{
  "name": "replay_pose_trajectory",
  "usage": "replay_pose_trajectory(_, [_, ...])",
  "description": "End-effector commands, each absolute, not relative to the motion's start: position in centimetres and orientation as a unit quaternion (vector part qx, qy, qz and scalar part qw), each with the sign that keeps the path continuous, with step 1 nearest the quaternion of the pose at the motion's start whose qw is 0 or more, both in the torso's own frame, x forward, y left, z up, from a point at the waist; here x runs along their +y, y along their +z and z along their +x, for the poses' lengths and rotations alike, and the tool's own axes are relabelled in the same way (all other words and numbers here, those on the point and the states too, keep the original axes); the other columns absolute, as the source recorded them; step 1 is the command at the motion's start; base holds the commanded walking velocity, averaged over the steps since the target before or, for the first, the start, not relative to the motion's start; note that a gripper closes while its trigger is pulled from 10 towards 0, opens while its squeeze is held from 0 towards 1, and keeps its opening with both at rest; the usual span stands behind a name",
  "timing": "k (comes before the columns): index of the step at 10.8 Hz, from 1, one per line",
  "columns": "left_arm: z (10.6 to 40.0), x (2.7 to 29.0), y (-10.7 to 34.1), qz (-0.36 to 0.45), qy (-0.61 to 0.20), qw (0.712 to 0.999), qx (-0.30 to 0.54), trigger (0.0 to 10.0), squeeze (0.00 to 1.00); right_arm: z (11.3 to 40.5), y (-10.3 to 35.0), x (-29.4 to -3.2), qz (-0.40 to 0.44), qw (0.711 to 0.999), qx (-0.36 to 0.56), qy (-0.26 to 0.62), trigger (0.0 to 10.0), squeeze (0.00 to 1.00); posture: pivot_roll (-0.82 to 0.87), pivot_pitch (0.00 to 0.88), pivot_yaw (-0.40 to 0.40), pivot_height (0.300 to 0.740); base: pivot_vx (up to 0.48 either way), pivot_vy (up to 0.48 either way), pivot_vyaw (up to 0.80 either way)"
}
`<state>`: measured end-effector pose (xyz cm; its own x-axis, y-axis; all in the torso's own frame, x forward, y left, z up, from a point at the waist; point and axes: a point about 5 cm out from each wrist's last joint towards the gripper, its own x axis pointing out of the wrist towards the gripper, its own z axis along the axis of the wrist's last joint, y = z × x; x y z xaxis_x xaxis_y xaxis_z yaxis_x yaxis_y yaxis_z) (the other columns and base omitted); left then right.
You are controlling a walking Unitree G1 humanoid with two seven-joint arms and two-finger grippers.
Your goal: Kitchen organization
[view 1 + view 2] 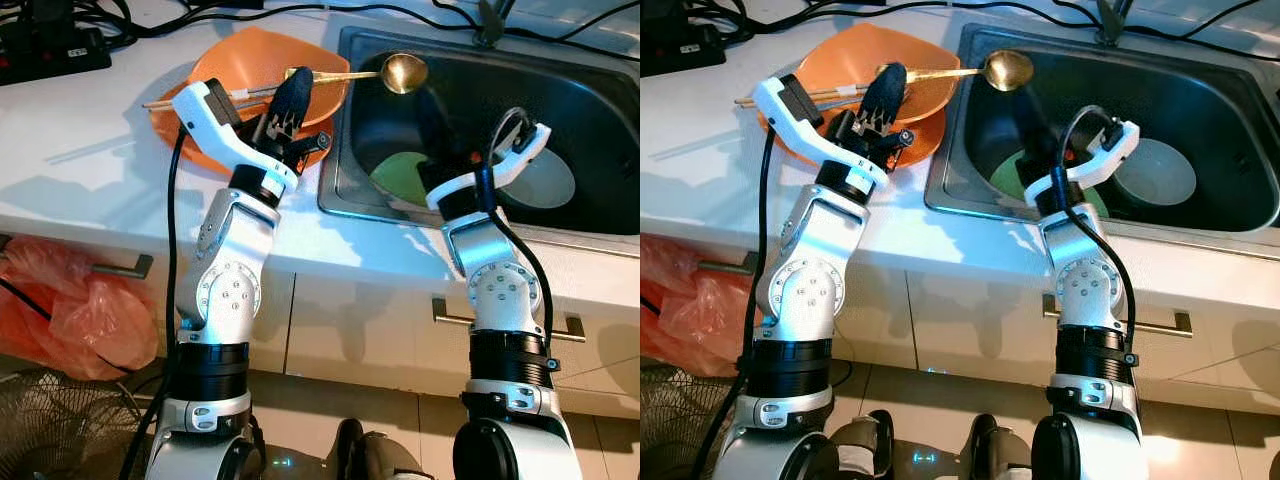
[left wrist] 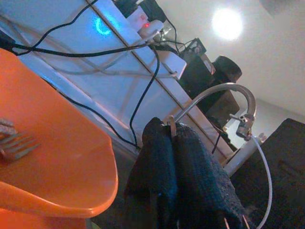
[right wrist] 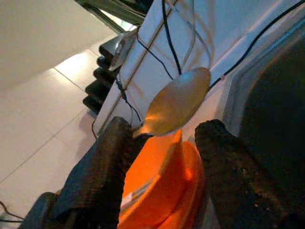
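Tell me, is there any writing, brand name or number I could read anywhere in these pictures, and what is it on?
None can be read.
The orange bowl, the gold spoon and the sink bear no visible text.
The black power strip on the counter shows no legible label; it is too small and dark to tell.
The left claw, shut on the spoon handle, and the right claw carry no visible markings.
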<state>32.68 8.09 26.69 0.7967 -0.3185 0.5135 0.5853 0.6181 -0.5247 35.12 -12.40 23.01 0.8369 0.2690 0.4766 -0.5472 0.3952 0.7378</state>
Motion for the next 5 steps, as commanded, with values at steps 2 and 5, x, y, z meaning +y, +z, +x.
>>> replay_pose_trajectory(2, [32.27, 6.3, 26.18, -0.382, -0.271, 0.866, -0.177, 10.0, 0.0, 34.78, 23.57, -12.78, 0.497, 0.816, -0.151, 0.252, 10.0, 1.0, 0.22, 0.199, -0.071, 0.74, 0.0, 0.0, 0.0])
replay_pose_trajectory(5, [32.0, 5.69, 26.51, -0.393, -0.287, 0.856, -0.176, 10.0, 0.0, 34.7, 23.17, -12.46, 0.501, 0.815, -0.138, 0.256, 10.0, 0.0, 0.22, 0.201, -0.071, 0.74, 0.0, 0.0, 0.0])
